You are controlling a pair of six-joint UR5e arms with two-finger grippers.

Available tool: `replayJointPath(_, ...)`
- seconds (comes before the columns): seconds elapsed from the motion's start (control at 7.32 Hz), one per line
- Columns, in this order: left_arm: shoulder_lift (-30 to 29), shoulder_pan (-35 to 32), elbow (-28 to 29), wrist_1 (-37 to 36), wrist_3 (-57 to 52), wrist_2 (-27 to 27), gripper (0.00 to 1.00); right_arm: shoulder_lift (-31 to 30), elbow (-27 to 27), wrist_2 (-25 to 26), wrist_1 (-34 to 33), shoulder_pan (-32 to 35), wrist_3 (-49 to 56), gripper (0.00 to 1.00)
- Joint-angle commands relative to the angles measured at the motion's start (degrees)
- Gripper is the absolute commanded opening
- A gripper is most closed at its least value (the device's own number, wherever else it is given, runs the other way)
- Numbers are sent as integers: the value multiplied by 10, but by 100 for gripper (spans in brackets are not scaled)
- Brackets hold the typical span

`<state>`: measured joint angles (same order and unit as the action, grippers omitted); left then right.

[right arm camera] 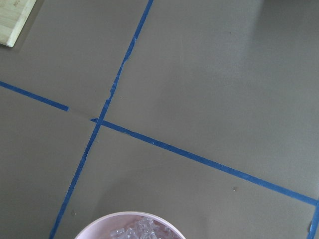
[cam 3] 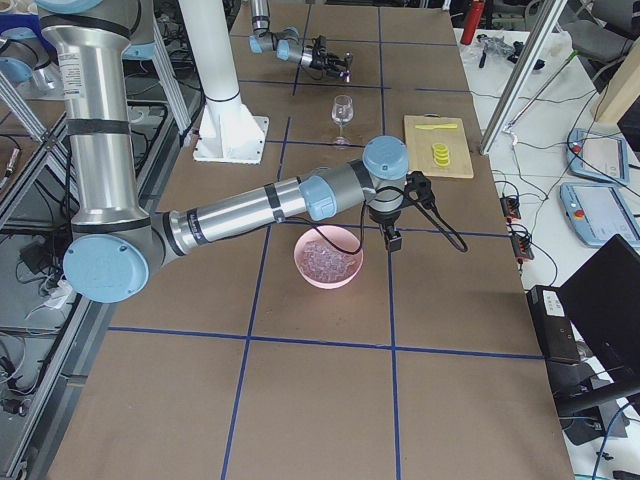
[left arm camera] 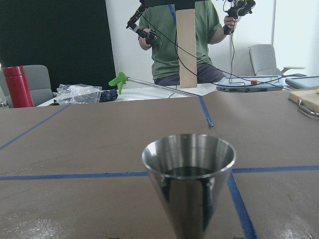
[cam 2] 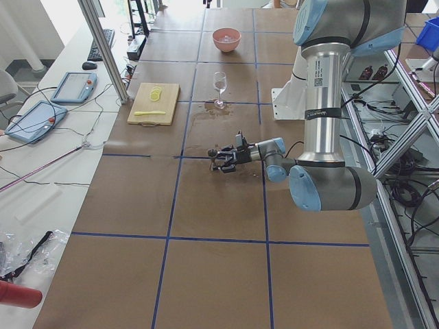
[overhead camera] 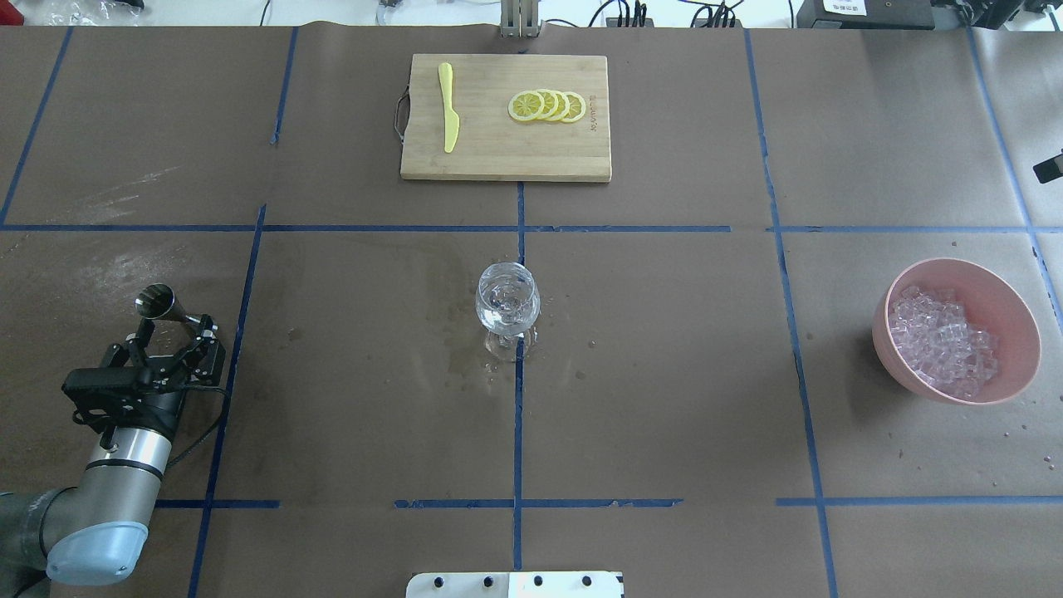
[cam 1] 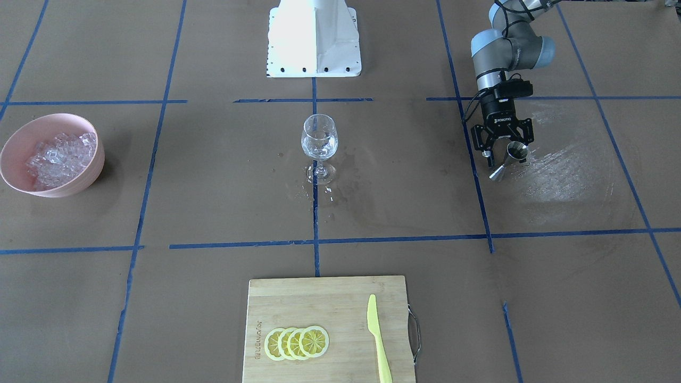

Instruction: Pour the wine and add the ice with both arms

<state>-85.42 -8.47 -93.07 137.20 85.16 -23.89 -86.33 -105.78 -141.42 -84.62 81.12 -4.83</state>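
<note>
A stemmed glass (cam 1: 319, 141) (overhead camera: 507, 301) stands at the table's middle with clear liquid in it and wet splashes round its foot. The ice (cam 1: 61, 157) (overhead camera: 942, 340) is heaped in a pink bowl (cam 1: 80, 183) (overhead camera: 1009, 320). My left gripper (cam 1: 506, 155) (overhead camera: 170, 325) sits low over the table, open, fingers spread either side of an upright steel jigger (cam 1: 509, 159) (overhead camera: 162, 304) (left arm camera: 189, 179). My right gripper (cam 3: 392, 238) hangs above the table just beyond the bowl (cam 3: 328, 270); I cannot tell whether it is open or shut. Its wrist view catches mostly bare table, with the bowl's rim (right arm camera: 99, 223) and some ice (right arm camera: 137, 230) at the bottom edge.
A wooden cutting board (cam 1: 298, 298) (overhead camera: 498, 149) carries lemon slices (cam 1: 296, 343) and a yellow knife (cam 1: 378, 340) at the side far from the robot. The white base block (cam 1: 314, 40) stands at the robot's side. A shiny wet smear (cam 1: 564, 159) lies beside the jigger. A person (left arm camera: 192, 40) stands beyond the table.
</note>
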Motion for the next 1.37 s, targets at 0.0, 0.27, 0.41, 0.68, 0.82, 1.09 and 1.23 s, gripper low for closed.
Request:
replayJointPath(0.0, -1, -3, 2, 0, -1, -1, 74, 0, -2, 0, 0, 0, 0, 100)
replayJointPath(0.27, -2, -7, 3, 0, 0, -1, 74, -1, -4, 3, 0, 0, 0, 100)
replayJointPath(0.41, -2, -7, 3, 1, 0, -1, 70, -1, -4, 3, 1, 0, 0, 100)
replayJointPath(0.68, -2, -8, 3, 16, -1, -1, 54, -1, -8, 3, 1, 0, 0, 100)
replayJointPath(0.82, -2, -10, 3, 17, -5, -1, 53, -1, -10, 3, 1, 0, 0, 100)
replayJointPath(1.09, -2, -11, 3, 17, -9, -1, 43, -1, -12, 3, 0, 0, -5, 100)
replayJointPath(1.23, -2, -10, 3, 17, -12, -1, 25, -1, -12, 3, 0, 0, -6, 100)
